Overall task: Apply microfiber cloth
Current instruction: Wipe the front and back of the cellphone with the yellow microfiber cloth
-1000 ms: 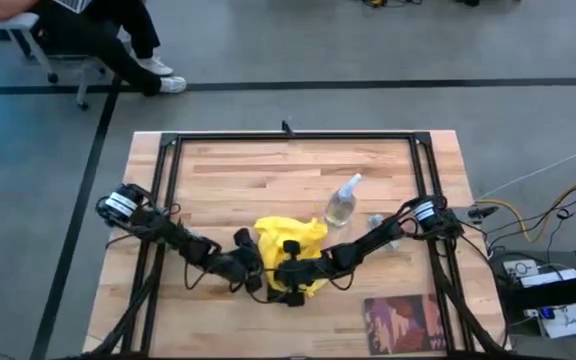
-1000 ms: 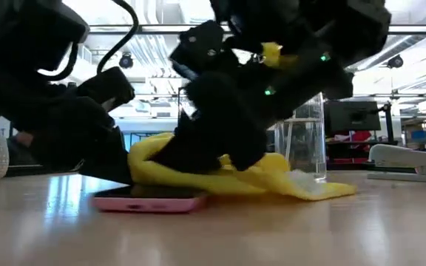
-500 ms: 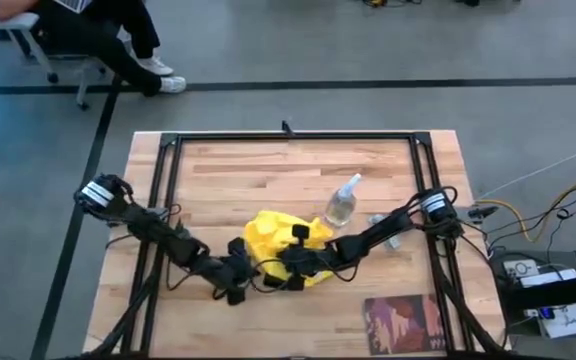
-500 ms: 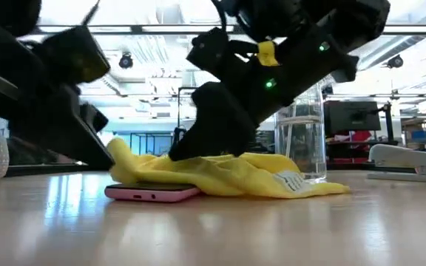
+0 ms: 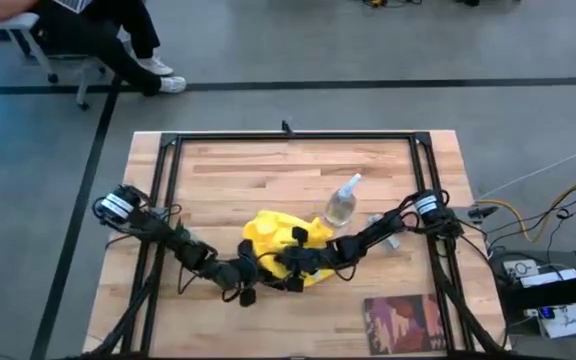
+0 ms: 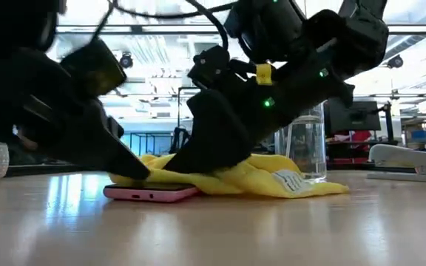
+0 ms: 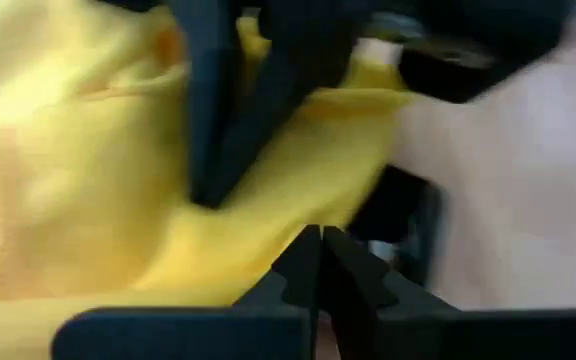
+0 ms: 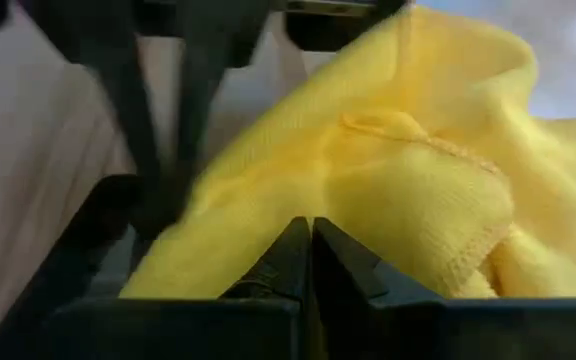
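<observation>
- Wiping the phone (image 6: 151,193) well called for both arms to work as a team, by my guess.
- The yellow microfiber cloth (image 5: 273,232) lay bunched in the middle of the counter (image 5: 238,170), draped over the far part of the pink-cased phone.
- The right gripper (image 5: 290,262) pressed down on the cloth, and its jaws were pressed together with the tips against the yellow fabric.
- The left gripper (image 5: 251,272) sat just beside it at the cloth's left edge, jaws also pressed together, right at the phone.
- I would keep the left one steadying the phone while the right one rubbed in short strokes, so the phone did not slide.
- Light pressure seemed best, since the soft cloth could bunch and slip off.
- A clear spray bottle (image 5: 343,203) stood just to the right, near enough to be knocked over.
- The counter was pale wood planks with a black frame.
- A dark reddish book (image 5: 404,324) lay at the near right corner.
- Grey floor lay around it, and a person (image 5: 88,30) sat at the far left.
</observation>
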Controlling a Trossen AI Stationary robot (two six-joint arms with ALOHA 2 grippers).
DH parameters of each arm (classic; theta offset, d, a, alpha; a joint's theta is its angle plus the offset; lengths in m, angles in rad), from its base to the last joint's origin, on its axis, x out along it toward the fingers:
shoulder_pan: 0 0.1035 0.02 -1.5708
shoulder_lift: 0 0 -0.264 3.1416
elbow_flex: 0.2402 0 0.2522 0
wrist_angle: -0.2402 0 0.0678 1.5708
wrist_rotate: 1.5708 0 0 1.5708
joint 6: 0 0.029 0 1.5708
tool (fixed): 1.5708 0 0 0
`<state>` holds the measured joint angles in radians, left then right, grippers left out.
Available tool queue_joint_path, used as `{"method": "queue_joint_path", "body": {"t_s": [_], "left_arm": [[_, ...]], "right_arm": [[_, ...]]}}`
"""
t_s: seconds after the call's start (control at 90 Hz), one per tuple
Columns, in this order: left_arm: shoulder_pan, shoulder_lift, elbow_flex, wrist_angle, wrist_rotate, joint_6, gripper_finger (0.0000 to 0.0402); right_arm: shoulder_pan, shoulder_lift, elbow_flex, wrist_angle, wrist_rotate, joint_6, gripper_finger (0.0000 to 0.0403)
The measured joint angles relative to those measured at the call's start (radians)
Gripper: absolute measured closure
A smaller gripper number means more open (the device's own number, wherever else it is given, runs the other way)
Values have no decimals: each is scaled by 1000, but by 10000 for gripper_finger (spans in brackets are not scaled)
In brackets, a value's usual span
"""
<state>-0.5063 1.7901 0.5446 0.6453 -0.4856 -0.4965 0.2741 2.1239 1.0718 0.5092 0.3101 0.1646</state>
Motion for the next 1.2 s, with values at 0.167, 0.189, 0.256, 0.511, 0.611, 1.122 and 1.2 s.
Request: {"method": "queue_joint_path", "body": {"t_s": [0.167, 0.189, 0.256, 0.511, 0.611, 1.122, 1.2], "left_arm": [[35, -17, 0, 17, -6, 31, 402], [38, -24, 0, 22, -8, 39, 402], [40, -41, 1, 34, -36, 57, 402], [42, -52, 1, 97, -72, 125, 401], [44, -38, 1, 85, -115, 124, 402], [13, 65, 0, -72, -135, -89, 402], [13, 65, -2, -71, -133, -90, 402]], "right_arm": [[0, 3, 0, -2, -3, 2, 403], [0, 3, 0, -2, -2, 2, 403], [0, 3, 0, -3, -3, 1, 403], [0, 5, 2, -5, -3, 1, 403], [0, 6, 2, -6, -3, 1, 403], [24, -21, 5, -142, 11, -8, 403], [41, -27, 4, -168, 25, -8, 403]]}}
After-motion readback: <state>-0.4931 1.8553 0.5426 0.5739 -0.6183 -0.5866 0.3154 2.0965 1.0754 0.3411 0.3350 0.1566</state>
